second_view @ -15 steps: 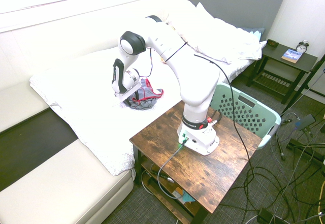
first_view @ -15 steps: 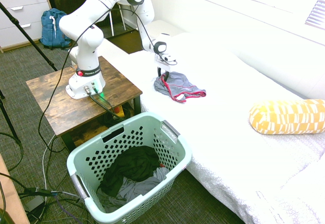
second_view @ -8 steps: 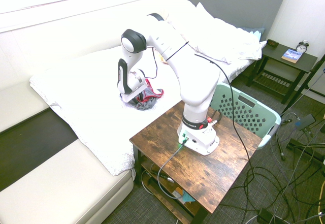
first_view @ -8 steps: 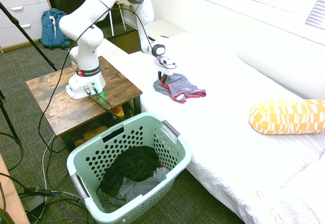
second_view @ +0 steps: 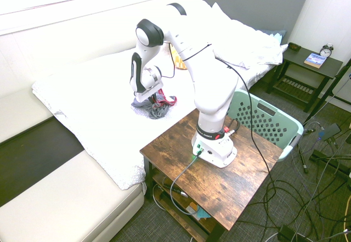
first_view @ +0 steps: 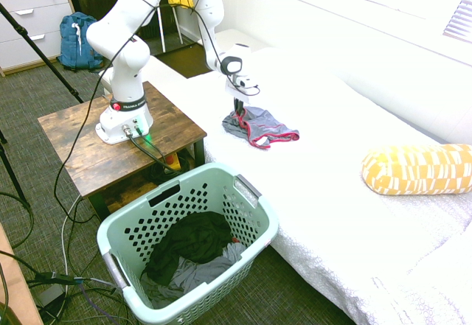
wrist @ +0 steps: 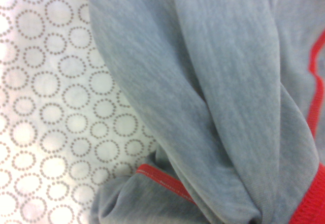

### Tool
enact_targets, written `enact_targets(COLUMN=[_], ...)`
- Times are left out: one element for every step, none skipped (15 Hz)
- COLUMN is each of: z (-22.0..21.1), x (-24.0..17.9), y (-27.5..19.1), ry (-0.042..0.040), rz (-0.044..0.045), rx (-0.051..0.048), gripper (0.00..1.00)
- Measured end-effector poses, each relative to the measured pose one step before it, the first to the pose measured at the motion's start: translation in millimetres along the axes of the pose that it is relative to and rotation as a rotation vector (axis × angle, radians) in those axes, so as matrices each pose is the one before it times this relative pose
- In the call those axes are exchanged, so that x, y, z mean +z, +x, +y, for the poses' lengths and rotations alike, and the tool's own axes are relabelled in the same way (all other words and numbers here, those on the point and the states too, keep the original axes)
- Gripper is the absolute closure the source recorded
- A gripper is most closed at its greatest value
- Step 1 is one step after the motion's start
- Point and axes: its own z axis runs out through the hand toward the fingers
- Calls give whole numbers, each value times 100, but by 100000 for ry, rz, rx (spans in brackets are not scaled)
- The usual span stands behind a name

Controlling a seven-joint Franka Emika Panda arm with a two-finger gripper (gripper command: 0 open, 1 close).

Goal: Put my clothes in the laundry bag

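My clothes, a grey garment with red piping (first_view: 259, 127), lie on the white bed near its edge by the wooden table. My gripper (first_view: 238, 109) comes down on the garment's near end and is shut on a fold of it, which it pulls slightly up. From the other side the same garment (second_view: 157, 106) bunches under the gripper (second_view: 149, 97). In the wrist view grey fabric with a red seam (wrist: 213, 97) fills most of the picture over the dotted bedspread (wrist: 45, 107). The mint-green laundry bag (first_view: 251, 189) stands on the floor beside the bed.
The basket holds a black garment (first_view: 193, 240) and a plain grey cloth (first_view: 199, 273). A yellow patterned bolster (first_view: 417, 169) lies on the bed to the right. The wooden table (first_view: 81, 148) bearing the arm stands beside the bed and the basket. Pillows (second_view: 241, 41) lie at the bed's head.
The gripper went down onto the garment's near end and closed on it; the fabric is now gathered and lifted a little under it.
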Motion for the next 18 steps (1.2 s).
enact_targets(z=[1262,1588,1788,2067,2458,2488,2535,2713,2798,2760,2927,3315,3062,3083,2994,2464,1931,1300], x=[-1927,-2191,-2262,-2561,-2847,-2737,-2510,-2437,-2525,-2573,-2512,-2309,-1631,-937,-176,764,1540,2361], y=[758,815,831,812,595,170,-252,-479,-689,-886,-1295,-1898,-2261,-2514,-2570,-1918,-1332,-721], ry=[-590,-874,-1359,-2393,-3699,-3804,-4033,-4453,-5220,-5453,-5340,-4509,-3728,-3923,-4150,-3961,-3978,-4303], rz=[-152,-942,-1528,-1359,-1138,-1370,-1404,-899,-79,849,1034,89,-1036,-2244,-3438,-4355,-4549,-5211], rx=[-1902,-2315,-3295,-3766,-3855,-3847,-5221,-5703,-5372,-4137,-2328,-1307,-998,-886,-432,290,605,895], gripper=[100,100,100,100,100,100,100,100,100,100,100,100,100,100,100,100,100,100])
